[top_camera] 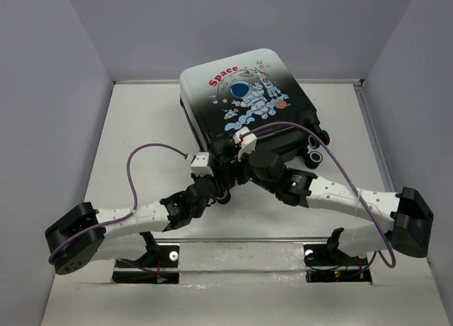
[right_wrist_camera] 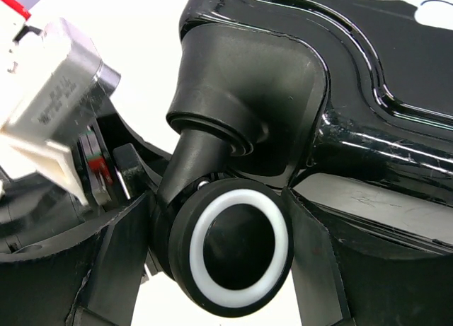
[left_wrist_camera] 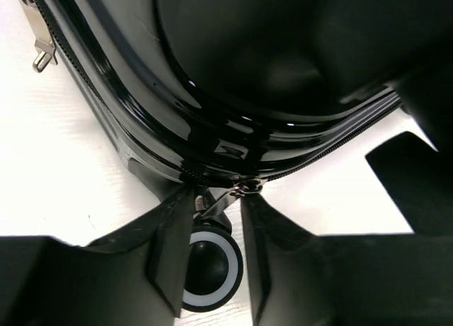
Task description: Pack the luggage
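White tabletop (top_camera: 141, 128) carries the luggage (top_camera: 241, 92), a small hard-shell suitcase, black fading to white, with a cartoon astronaut and red "Space" print; it lies flat, print up, shells together, toward the far middle, wheel end facing the arms. Both arms reach in to the same near corner; we read this as one bracing while the other works the zip, so the closing step of packing.

Right end effector (right_wrist_camera: 221, 213): fingers set wide, one on each side of a black caster wheel with a white ring (right_wrist_camera: 233, 252), seemingly pressed against it; we take this as a hold, likely to keep the light case from sliding.

Left end effector (left_wrist_camera: 216, 195): part-way open, nothing pinched that we can see; its tips sit at the zip seam between the shells; a second black-and-white wheel (left_wrist_camera: 209, 269) shows in the gap behind them.

Small silver zip pull (left_wrist_camera: 244, 187) lies right at one fingertip; not gripped yet; whether the seam is fully zipped we cannot tell.
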### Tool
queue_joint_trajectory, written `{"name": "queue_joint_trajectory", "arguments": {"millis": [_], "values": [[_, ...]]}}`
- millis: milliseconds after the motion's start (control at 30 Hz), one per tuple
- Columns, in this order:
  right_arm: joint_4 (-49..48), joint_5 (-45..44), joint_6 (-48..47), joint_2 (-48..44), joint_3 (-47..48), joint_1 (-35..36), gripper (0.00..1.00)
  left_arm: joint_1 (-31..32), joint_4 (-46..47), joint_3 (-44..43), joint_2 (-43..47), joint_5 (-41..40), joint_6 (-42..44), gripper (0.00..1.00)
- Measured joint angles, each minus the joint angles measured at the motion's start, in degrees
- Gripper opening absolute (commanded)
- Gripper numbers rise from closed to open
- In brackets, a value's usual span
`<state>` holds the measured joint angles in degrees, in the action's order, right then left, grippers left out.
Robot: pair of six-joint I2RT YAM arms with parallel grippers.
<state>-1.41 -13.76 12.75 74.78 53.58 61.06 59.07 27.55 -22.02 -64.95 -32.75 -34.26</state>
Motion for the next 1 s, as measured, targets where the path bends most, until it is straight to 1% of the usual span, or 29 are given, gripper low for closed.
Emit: {"name": "queue_joint_trajectory", "arguments": {"millis": [33,67,133,233,367,500,600,667,800,833,867,900,933,967,1000], "values": [[-0.1,0.4,0.1,0.0,0.0,-0.1,0.07,0.4,0.0,-0.2,-0.2,-0.8,0.2,0.29],[-0.2,0.6,0.1,0.2,0.0,-0.1,0.07,0.9,0.0,-0.4,-0.7,-1.8,0.3,0.26],[-0.3,1.2,0.2,0.3,0.0,-0.3,0.07,1.4,0.0,-0.8,-1.3,-3.0,0.3,0.06],[-0.9,1.8,0.4,0.3,0.0,-0.6,0.07,2.1,-1.0,-2.0,-1.9,-5.9,0.5,0.06],[-2.8,1.8,0.9,-0.6,-1.8,-0.7,0.07,2.4,-3.3,-2.9,-1.6,-7.5,0.4,0.06],[-2.9,1.9,1.6,-4.0,-4.7,0.0,0.07,2.3,-8.0,-2.9,1.4,-9.2,-1.5,0.06],[-4.5,1.4,2.5,-10.7,-7.2,0.5,0.07,1.6,-13.7,-1.3,6.6,-10.7,-4.1,0.06],[-6.3,0.8,2.7,-17.3,-7.8,0.6,0.07,1.3,-16.3,-0.1,10.6,-11.6,-5.7,0.06],[-8.0,-0.2,3.6,-24.3,-8.4,0.7,0.07,0.2,-21.5,3.0,20.2,-12.0,-8.3,0.06],[-8.0,-0.4,3.7,-24.7,-8.4,0.7,0.1,0.0,-22.1,3.5,21.4,-12.0,-8.4,0.06],[-8.0,-0.4,4.0,-24.9,-8.4,0.6,0.21,-0.1,-22.7,4.1,22.9,-12.1,-8.3,0.06],[-7.8,-0.3,4.2,-24.6,-8.4,0.6,0.38,-0.2,-22.9,4.5,24.0,-12.1,-8.3,0.06],[-7.6,0.1,4.7,-23.7,-8.4,0.6,0.67,-0.3,-23.1,4.9,24.9,-11.9,-8.0,0.06],[-7.3,0.8,5.1,-22.6,-8.2,0.7,0.76,-0.3,-23.1,5.1,25.4,-11.6,-7.7,0.06],[-6.2,1.6,5.3,-20.7,-7.4,0.6,0.82,-0.3,-22.8,5.2,25.3,-11.5,-6.9,0.06]]}}
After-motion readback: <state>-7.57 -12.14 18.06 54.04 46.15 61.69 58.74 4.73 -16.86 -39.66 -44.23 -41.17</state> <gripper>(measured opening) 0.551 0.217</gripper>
